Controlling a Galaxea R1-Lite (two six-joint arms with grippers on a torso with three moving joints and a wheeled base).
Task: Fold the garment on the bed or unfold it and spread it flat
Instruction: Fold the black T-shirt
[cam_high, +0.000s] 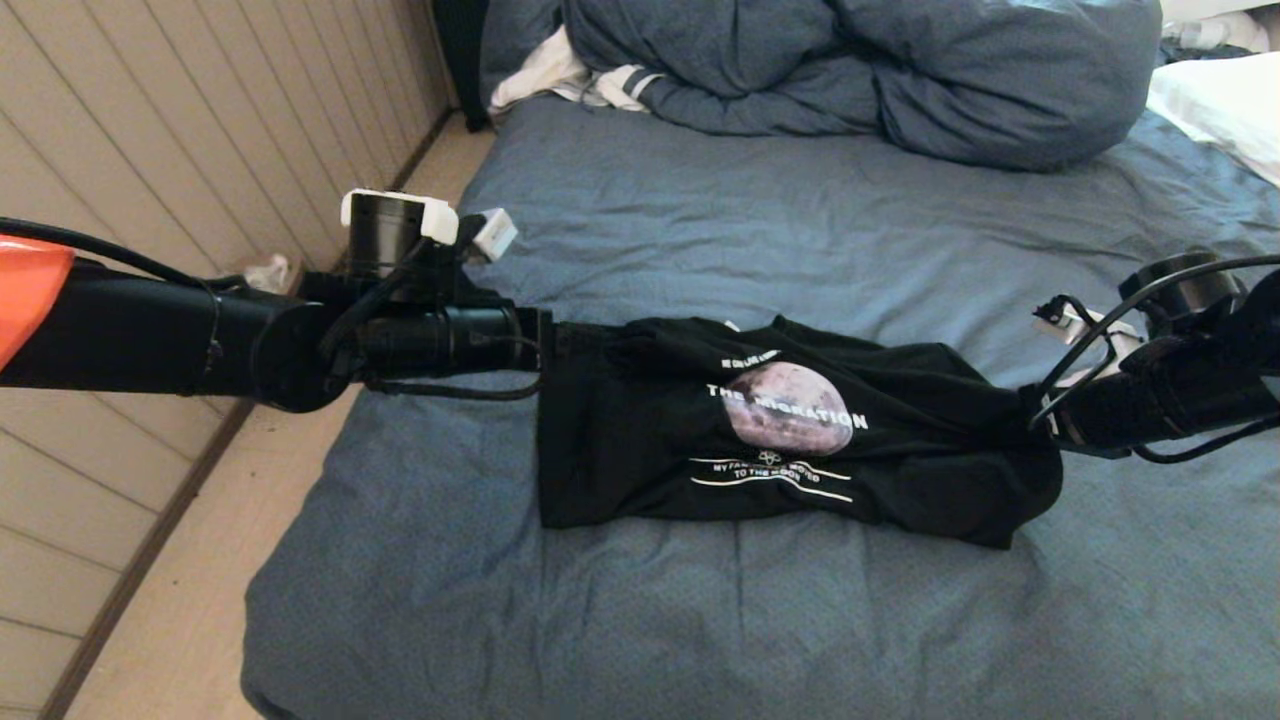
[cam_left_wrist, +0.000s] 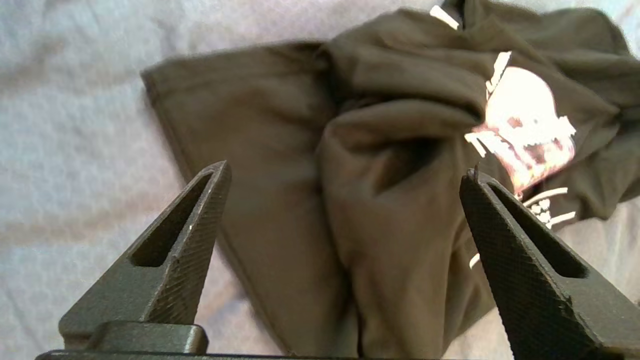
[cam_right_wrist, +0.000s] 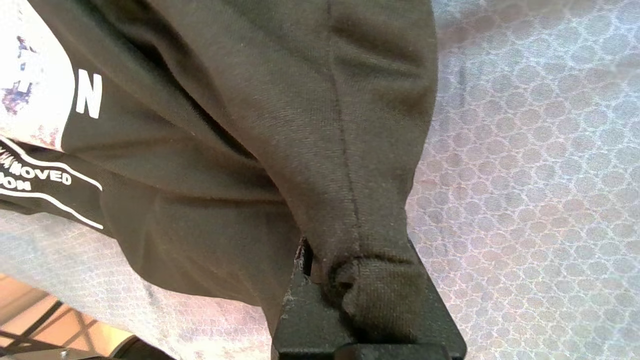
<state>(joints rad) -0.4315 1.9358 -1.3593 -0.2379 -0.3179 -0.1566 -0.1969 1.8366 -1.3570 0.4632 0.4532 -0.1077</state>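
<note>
1. The bed (cam_high: 700, 620) fills the room before me, a big mattress under a wrinkled blue-grey sheet, with a bunched blue-grey duvet (cam_high: 860, 70) heaped at its far end and a white striped cloth (cam_high: 560, 80) tucked beside that heap.
2. The black T-shirt (cam_high: 640, 450) lies across the middle of the sheet, stretched sideways between the two arms, printed side up and rumpled into folds.
3. Its print shows a round pale moon (cam_high: 790, 408) crossed by white lettering, "THE MIGRATION" partly lost in a fold; beneath it, between two white lines, smaller words of which I can read "MOVED" in the right wrist view.
4. The left gripper (cam_left_wrist: 345, 175) hangs just off the shirt's left end, its two ribbed black fingers (cam_left_wrist: 195, 240) spread wide apart with nothing between them; the cloth lies below and beyond the tips.
5. The right gripper (cam_right_wrist: 365, 300) sits at the shirt's right end, pinched tight on a small bunched wad of the black fabric along a seam.
</note>
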